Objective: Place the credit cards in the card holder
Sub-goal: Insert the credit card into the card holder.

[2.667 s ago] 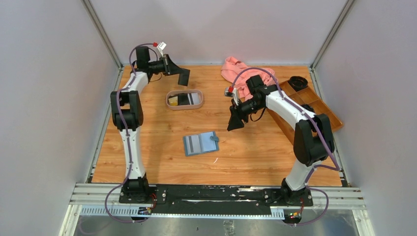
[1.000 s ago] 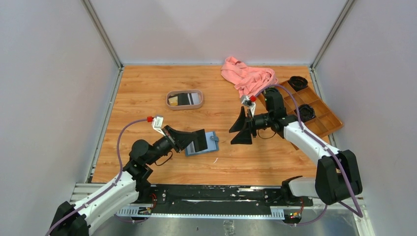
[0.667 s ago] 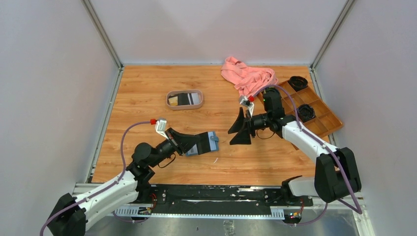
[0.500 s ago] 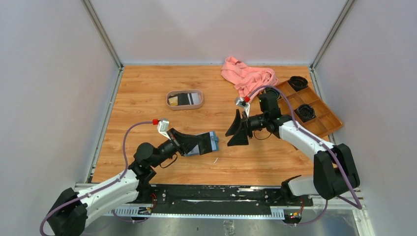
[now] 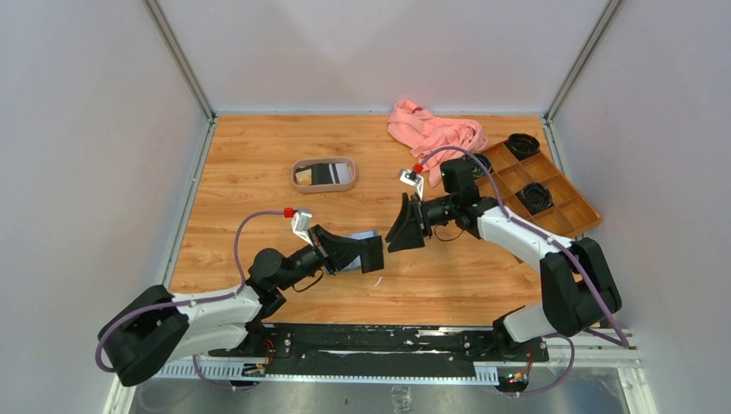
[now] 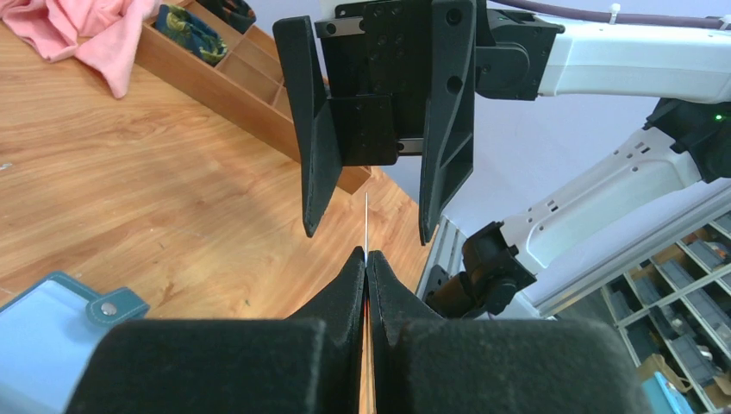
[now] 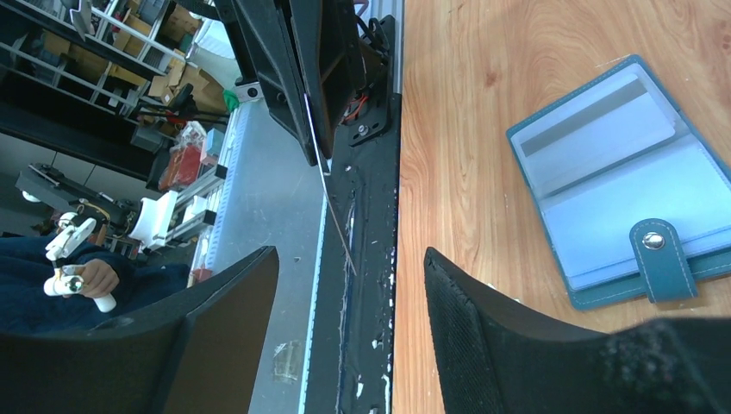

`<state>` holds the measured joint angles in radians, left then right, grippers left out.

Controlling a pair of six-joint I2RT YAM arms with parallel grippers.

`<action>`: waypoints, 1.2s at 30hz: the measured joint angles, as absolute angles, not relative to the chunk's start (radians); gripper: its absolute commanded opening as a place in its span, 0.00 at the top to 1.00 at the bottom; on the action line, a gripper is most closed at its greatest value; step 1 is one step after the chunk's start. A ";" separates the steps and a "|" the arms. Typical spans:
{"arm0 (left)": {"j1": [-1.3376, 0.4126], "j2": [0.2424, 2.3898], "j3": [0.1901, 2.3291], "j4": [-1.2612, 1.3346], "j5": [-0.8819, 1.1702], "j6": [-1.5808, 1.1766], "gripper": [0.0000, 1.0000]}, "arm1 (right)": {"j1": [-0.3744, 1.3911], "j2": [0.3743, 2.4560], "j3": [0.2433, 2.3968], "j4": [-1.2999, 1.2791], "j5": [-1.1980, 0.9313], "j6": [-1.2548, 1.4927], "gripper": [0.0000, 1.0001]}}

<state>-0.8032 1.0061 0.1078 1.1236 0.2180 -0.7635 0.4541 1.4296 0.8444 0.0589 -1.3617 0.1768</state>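
Note:
My left gripper [image 5: 369, 253] is shut on a thin credit card [image 6: 366, 222], which shows edge-on as a fine line past its fingertips [image 6: 355, 267]. In the top view the card [image 5: 373, 254] looks dark. My right gripper [image 5: 398, 226] is open and faces the left one, with its two fingers [image 6: 315, 129] on either side of the card's edge without touching it. The teal-blue card holder [image 7: 614, 177] lies open on the table, below and beside the left gripper and partly hidden in the top view [image 5: 365, 235]. More cards [image 5: 324, 173] lie in the oval tray [image 5: 323, 187].
A pink cloth [image 5: 435, 134] lies at the back right. A brown compartmented wooden box [image 5: 560, 200] with dark items stands along the right side. The black base rail [image 7: 371, 285] runs along the table's near edge.
My left arm swung from the back near the tray down to the front, carrying the card over the card holder and rightwards. My right gripper moved left towards it, staying open.

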 measured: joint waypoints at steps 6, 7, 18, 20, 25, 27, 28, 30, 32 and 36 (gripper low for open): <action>-0.810 1.142 0.108 1.288 0.237 -0.799 1.00 | 0.458 1.429 0.844 0.064 -1.362 0.191 0.43; -0.810 1.169 0.108 1.320 0.240 -0.807 1.00 | 0.459 1.429 0.844 0.068 -1.362 0.195 0.45; -0.823 1.288 0.108 1.450 0.249 -0.839 1.00 | 0.474 1.430 0.844 0.129 -1.365 0.256 0.65; -0.824 1.291 0.108 1.458 0.249 -0.839 1.00 | 0.478 1.430 0.845 0.137 -1.367 0.265 0.69; -0.828 1.298 0.108 1.466 0.247 -0.838 1.00 | 0.482 1.429 0.845 0.149 -1.370 0.278 0.93; -0.828 1.301 0.108 1.466 0.245 -0.838 0.97 | 0.482 1.429 0.845 0.155 -1.371 0.280 0.99; -0.828 1.301 0.108 1.466 0.243 -0.838 0.91 | 0.483 1.429 0.845 0.157 -1.373 0.280 1.00; -0.828 1.301 0.108 1.466 0.242 -0.838 0.73 | 0.483 1.429 0.845 0.158 -1.377 0.278 1.00; -0.829 1.300 0.108 1.466 0.236 -0.836 0.58 | 0.483 1.430 0.845 0.156 -1.379 0.269 1.00; -0.832 1.231 0.081 1.430 0.202 -0.831 0.35 | 0.483 1.429 0.855 0.109 -1.379 0.206 1.00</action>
